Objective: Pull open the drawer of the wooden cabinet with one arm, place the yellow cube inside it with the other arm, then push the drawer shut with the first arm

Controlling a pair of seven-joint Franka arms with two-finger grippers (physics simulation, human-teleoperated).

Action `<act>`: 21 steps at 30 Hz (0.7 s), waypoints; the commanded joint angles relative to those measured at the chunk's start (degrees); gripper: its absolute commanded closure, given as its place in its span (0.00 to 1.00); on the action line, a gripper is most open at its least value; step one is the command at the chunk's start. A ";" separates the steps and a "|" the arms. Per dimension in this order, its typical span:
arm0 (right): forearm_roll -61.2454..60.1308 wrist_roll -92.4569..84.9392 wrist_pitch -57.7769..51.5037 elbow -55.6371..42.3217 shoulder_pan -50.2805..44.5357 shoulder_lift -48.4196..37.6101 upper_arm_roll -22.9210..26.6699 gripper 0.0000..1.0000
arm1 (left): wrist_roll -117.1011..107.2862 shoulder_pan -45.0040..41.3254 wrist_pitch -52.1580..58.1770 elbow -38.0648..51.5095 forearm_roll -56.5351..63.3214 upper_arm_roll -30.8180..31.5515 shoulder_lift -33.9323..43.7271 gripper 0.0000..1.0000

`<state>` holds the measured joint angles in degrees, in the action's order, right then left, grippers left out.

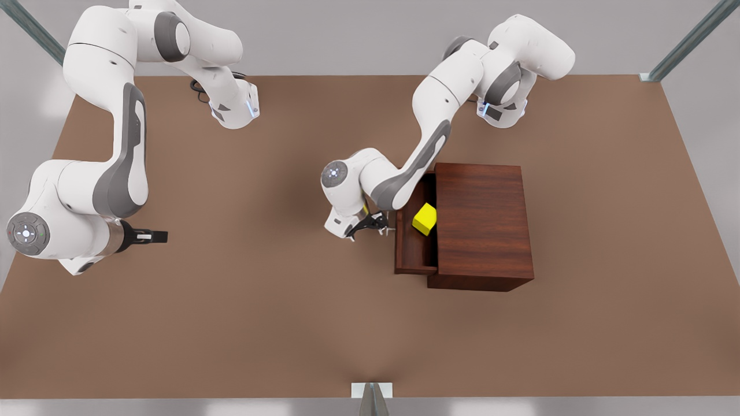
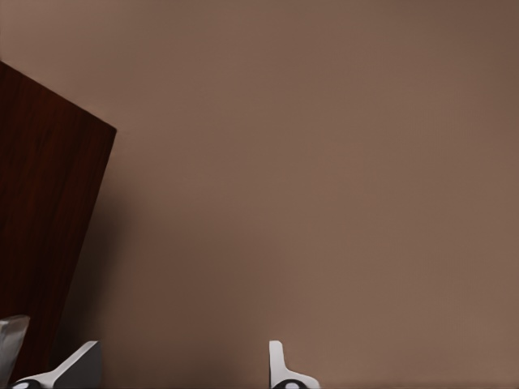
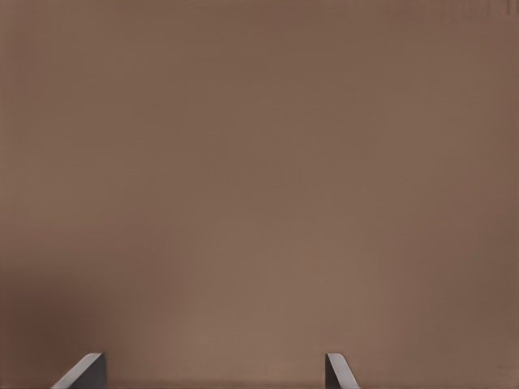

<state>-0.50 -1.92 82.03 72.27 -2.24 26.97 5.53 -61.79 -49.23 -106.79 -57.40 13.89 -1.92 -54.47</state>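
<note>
Across the broad brown tabletop (image 1: 289, 318), little to snag on, yet smooth enough to let the boxy dark reddish-brown wooden cabinet (image 1: 483, 225) slide or turn under a hard or off-centre shove. Pulled partway out of it toward the front view's left, the shallow dark wooden drawer (image 1: 413, 248). Could jam if pressed near one end instead of mid-panel. Just beside that front panel, the left gripper (image 1: 370, 224), fingers spread and holding nothing, with dark wood close by one finger in the left wrist view. Hard to say whether touching the panel. Might slip past the panel's edge or catch the handle with an open finger, judging by how close and low it sits. Waiting well apart at the front view's left, the right gripper (image 1: 155, 236), also spread and empty above bare table. Already inside the drawer, close to the cabinet's front edge, the small bright yellow cube (image 1: 425, 218), seemingly tilted rather than flat. Likely the main hazard: if it stands proud, wedging against the cabinet's opening and stopping the drawer short of shut.
</note>
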 commanded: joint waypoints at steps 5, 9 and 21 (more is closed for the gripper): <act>-0.03 -3.45 -0.03 -0.03 -0.04 -0.08 0.01 0.00 | 8.53 0.80 3.96 -0.08 -0.09 -0.10 1.39 0.00; 0.06 -3.45 -0.03 -0.03 -0.04 -0.08 0.01 0.00 | 8.62 1.06 5.98 -0.08 -0.09 -0.11 2.27 0.00; 0.15 -3.45 -0.03 -0.03 -0.04 -0.08 0.01 0.00 | 14.07 5.02 9.50 -2.89 -1.32 -0.02 4.64 0.00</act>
<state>-0.35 -4.28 82.03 72.27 -2.28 26.97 5.53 -54.27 -44.56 -98.13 -60.15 13.14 -1.91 -50.15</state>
